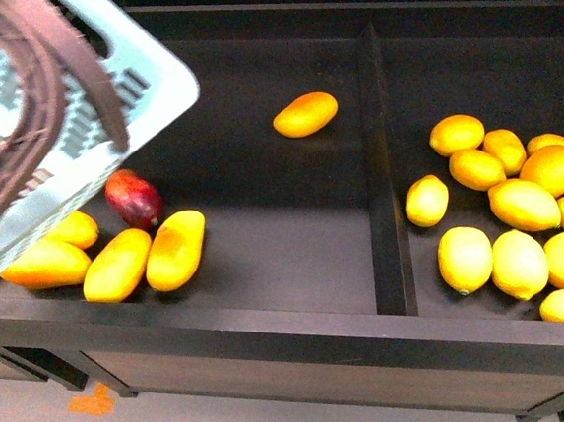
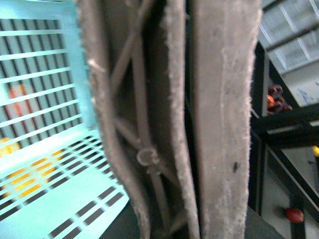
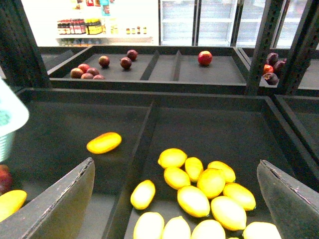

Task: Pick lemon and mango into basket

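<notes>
The teal basket (image 1: 157,84) hangs tilted over the left compartment's far left, brown handles (image 1: 45,103) up. My left gripper (image 2: 179,209) is shut on those handles (image 2: 224,119), which fill the left wrist view beside the slotted basket wall (image 2: 45,149). The red mango (image 1: 133,197) lies just below the basket's corner, touching yellow mangoes; it shows at the edge of the right wrist view (image 3: 4,178). Lemons (image 1: 519,205) are piled in the right compartment, with one lemon (image 1: 426,200) apart near the divider. My right gripper (image 3: 177,209) is open above the lemon pile (image 3: 212,181), holding nothing.
Several yellow-orange mangoes (image 1: 119,265) lie at the left front, and another one (image 1: 305,114) lies alone farther back. A dark divider (image 1: 382,163) splits the bin, and a raised front wall (image 1: 274,340) bounds it. Behind it, a shelf (image 3: 164,69) holds red fruits.
</notes>
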Tool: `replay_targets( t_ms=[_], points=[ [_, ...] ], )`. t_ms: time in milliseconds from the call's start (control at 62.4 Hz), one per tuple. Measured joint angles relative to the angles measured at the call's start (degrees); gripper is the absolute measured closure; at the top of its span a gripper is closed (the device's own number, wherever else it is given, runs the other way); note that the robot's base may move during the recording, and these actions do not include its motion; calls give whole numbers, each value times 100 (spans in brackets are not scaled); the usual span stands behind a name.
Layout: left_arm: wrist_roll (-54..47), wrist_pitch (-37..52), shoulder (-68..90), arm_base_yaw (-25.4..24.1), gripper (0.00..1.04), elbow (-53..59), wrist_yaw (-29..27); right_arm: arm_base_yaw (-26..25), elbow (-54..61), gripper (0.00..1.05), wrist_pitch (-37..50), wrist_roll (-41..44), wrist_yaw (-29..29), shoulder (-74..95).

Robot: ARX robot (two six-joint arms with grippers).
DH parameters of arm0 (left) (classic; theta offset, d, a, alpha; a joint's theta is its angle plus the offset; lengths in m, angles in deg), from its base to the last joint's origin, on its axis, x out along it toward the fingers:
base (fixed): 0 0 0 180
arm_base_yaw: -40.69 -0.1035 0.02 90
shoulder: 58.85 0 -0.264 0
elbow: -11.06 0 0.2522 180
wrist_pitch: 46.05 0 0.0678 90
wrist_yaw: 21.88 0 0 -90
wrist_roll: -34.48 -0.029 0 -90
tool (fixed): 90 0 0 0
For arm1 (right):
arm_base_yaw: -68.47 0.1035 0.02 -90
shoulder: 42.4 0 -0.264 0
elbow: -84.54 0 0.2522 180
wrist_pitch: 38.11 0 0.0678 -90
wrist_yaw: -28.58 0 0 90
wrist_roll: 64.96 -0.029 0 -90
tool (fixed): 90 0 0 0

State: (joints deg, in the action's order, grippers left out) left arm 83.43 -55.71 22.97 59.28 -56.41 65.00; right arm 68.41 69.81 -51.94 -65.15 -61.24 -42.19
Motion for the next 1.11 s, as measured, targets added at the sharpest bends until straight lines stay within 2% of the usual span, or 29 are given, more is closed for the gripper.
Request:
replay_targets(
  t_ms=[64, 224, 465, 801, 833, 881, 930, 1010, 1106],
  points=[
    [50, 177, 616, 201, 88, -494, 455, 0, 0, 9, 0, 0, 2, 0],
    [428, 299, 1285, 682, 88, -1222, 1029, 0, 0, 9, 0, 0, -2, 0],
    [1220, 752, 1270, 909, 88, -1228, 1285, 0, 0, 9, 0, 0, -4, 0],
    [1436, 852, 1158, 1099, 88, -1025, 1517, 0, 0, 9, 0, 0, -7, 2],
    [1436, 852, 1158, 1097, 88, -1021, 1506, -7, -96, 9, -291, -133, -92, 151],
    [1429, 852, 1158, 1078, 88, -1019, 1473, -203, -503, 9, -1108, -610, -13, 809],
    [1429, 852, 1158, 1064, 88, -1019, 1449, -542, -767, 9, -1204, -844, 214, 1565],
    [1399, 855, 1152, 1064, 88, -1021, 1449, -1283, -1165, 9, -452, -949, 529, 3012],
    [1419, 852, 1152, 1064, 88, -1016, 1473, -1912, -1635, 9, 765, -796, 544, 4629]
  ],
)
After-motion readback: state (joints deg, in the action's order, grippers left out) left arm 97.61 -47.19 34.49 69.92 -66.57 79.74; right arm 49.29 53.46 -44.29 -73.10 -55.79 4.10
